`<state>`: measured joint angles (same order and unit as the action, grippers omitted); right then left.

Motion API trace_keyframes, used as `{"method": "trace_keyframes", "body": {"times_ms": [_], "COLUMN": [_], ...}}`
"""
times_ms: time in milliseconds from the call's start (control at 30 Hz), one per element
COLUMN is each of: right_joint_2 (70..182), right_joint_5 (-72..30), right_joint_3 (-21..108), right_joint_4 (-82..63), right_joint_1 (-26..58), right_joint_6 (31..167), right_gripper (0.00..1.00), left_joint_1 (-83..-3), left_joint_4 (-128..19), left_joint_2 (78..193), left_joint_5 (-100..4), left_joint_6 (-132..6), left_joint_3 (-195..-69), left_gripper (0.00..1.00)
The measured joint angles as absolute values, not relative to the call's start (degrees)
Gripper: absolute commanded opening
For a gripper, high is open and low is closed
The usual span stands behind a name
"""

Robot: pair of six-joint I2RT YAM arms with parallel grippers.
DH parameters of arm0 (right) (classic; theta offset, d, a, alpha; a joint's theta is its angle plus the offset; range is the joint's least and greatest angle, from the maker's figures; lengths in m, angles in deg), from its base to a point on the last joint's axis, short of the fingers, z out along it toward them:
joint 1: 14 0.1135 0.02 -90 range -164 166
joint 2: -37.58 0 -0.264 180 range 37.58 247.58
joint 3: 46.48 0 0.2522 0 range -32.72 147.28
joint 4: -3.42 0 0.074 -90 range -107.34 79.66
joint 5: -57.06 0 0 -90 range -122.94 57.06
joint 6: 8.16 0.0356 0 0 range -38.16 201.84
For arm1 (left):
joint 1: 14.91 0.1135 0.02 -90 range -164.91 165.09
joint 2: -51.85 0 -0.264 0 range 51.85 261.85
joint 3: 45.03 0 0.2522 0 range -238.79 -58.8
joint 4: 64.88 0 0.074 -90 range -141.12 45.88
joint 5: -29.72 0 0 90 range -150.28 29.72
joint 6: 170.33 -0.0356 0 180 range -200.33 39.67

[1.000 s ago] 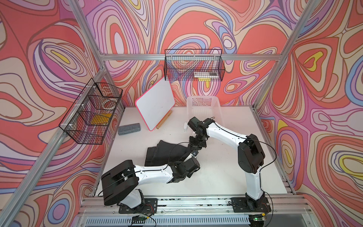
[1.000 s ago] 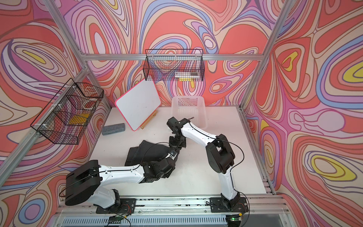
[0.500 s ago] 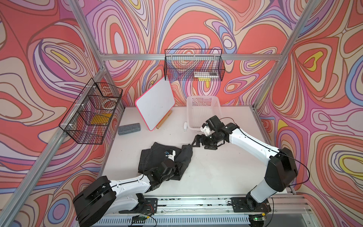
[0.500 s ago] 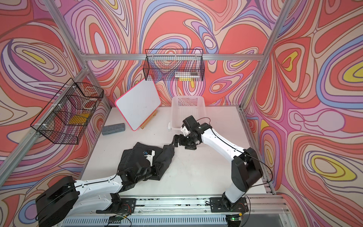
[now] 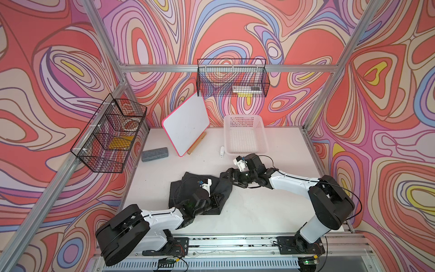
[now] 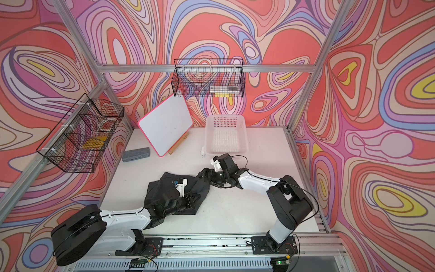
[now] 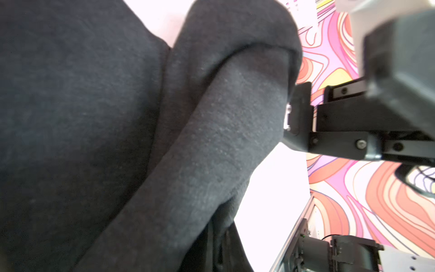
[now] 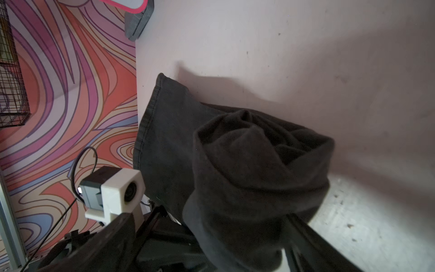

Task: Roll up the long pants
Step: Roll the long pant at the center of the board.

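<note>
The pants [image 5: 180, 192] are lying bunched in the middle of the table [image 5: 259, 212], between the two arms and partly rolled. In the right wrist view the thick coiled end of the roll is facing the camera. A flat stretch with a stitched hem [image 8: 147, 122] is spreading out from under it onto the tabletop. In the left wrist view dark cloth is filling most of the picture, very close to the lens.

The left gripper [image 5: 215, 203] is resting on the near edge of the bundle with its jaws pressing together. Its tips are sinking into the folds, and they are pinching the cloth. The right gripper [image 5: 231, 180] is reaching in at the far right end of the roll with its jaws spreading wide. In the left wrist view one finger [image 7: 299, 110] is sitting just beside the edge of the cloth.

Farther back, an eraser [image 5: 155, 154] is lying near the left wall, well apart from the pants. A whiteboard [image 5: 186, 127] is leaning on a wooden stand [image 5: 197, 146] beside it. A white basket [image 5: 244, 117] is standing at the back of the table. Two wire racks are hanging on the walls, one at the back [image 5: 231, 80] and one on the left [image 5: 110, 139].
</note>
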<state>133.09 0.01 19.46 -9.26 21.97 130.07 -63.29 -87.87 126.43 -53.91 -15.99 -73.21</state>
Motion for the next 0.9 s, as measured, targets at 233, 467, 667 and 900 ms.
{"method": "trace_keyframes", "body": {"times_ms": [233, 467, 667, 900], "right_joint_2": [130.2, 129.0, 139.7, 145.3], "right_joint_5": [-3.4, -2.5, 1.2, 4.8], "right_joint_3": [16.8, 13.8, 15.8, 19.0], "right_joint_4": [-12.9, -11.6, -2.5, 3.7], "right_joint_1": [21.1, 19.8, 19.8, 19.9], "right_joint_6": [130.5, 130.5, 132.9, 134.9], "right_gripper": [0.98, 0.98, 0.98, 0.57], "left_joint_1": [-63.3, -63.3, -63.2, -63.0], "left_joint_4": [-93.7, -91.5, -89.7, -89.5], "left_joint_2": [131.9, 130.3, 130.3, 133.3], "left_joint_5": [-54.7, -55.5, -54.2, -53.6], "left_joint_6": [-13.1, -14.0, -15.7, -17.2], "left_joint_3": [-74.4, -77.0, -79.2, -81.2], "left_gripper": [0.0, 0.0, 0.0, 0.0]}}
